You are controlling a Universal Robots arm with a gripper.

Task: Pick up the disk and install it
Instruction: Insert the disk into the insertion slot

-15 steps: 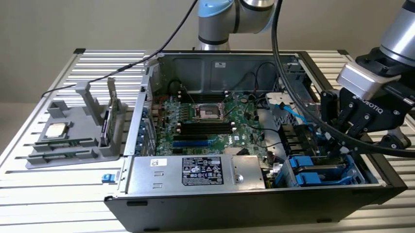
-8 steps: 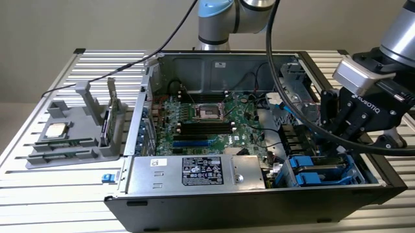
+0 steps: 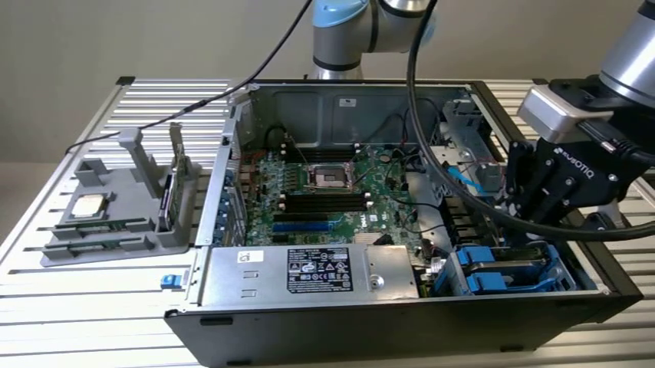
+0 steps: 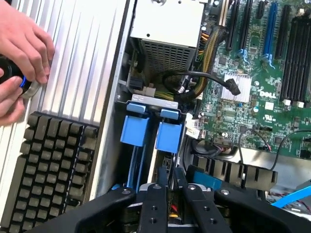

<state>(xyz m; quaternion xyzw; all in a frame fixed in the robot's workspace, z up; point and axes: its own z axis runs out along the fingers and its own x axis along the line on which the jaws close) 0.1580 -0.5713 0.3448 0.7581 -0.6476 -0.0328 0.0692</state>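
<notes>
The tool (image 4: 170, 177) hangs right over the blue-framed disk (image 4: 167, 138), which stands on edge in the drive bay (image 4: 150, 101) with its length running left to right in the exterior view; whether the tool's clamped on it, I can't tell.

Bright even light, soft shadows, slight blur

Slatted table (image 3: 92, 314) — computer case (image 3: 389, 341), grey rack (image 3: 107, 244), keyboard (image 4: 48, 165)

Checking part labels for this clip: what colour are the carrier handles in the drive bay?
Blue, seen best in the wrist view: the carrier handles.
</notes>
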